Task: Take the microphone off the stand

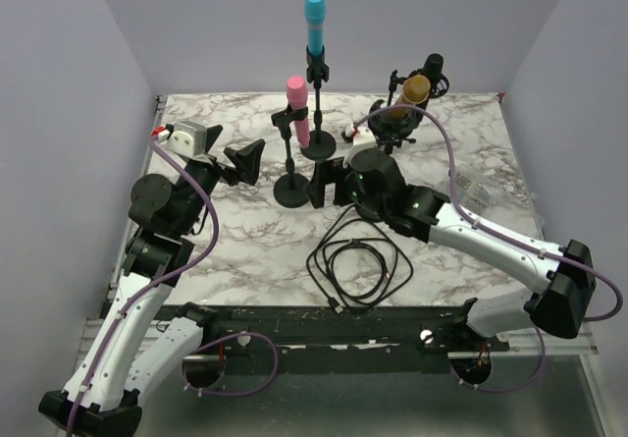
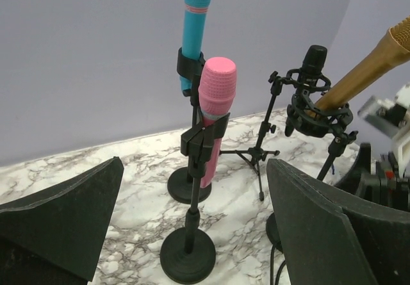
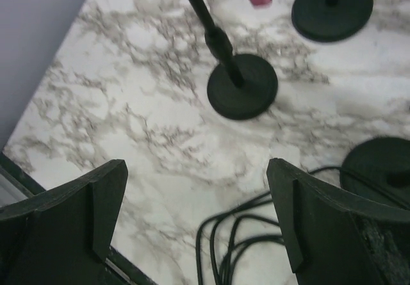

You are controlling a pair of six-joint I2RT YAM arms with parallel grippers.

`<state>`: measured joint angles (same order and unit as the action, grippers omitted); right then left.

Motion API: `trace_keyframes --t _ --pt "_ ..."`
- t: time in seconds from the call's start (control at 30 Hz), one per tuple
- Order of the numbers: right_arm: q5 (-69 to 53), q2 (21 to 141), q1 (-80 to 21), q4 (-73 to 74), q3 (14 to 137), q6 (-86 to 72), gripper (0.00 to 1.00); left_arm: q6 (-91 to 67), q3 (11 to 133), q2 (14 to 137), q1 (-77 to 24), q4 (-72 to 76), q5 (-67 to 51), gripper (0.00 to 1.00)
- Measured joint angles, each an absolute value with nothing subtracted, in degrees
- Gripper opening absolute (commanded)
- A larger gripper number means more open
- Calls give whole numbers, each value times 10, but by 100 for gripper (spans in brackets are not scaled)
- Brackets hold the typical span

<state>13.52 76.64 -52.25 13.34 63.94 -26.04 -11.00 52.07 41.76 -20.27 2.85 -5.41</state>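
Toward the far edge of the tabletop (image 1: 250, 239), near its middle, the pink mic (image 1: 296, 101) sits upright, clipped in its stand (image 1: 292, 190). The left hand (image 1: 247, 162) hovers just left of it, fingers apart and empty. The right hand (image 1: 326, 184), also spread wide, hangs just right of the stand's base. A blue mic (image 1: 315, 20) stands behind, and a cable (image 1: 358, 265) coils nearer the front edge.

Left arm bent, left tool (image 1: 245, 160) spread wide; right arm stretched leftward, right tool (image 1: 327, 184) spread wide.
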Motion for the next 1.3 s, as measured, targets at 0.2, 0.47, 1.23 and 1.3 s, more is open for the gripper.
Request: trace_keyframes --t 0.2,0.47,1.23,1.3 --pt "191 837 -526 108 783 -220 91 -110 521 420 -203 29 -51 98" --pt "258 936 -525 100 965 -124 93 -110 521 421 -203 29 -50 98" --pt "333 1131 -505 121 1169 -18 4 -143 533 491 -191 22 -85 99" --pt "328 1131 -504 125 1171 -19 1 -147 534 497 -185 22 -99 99"
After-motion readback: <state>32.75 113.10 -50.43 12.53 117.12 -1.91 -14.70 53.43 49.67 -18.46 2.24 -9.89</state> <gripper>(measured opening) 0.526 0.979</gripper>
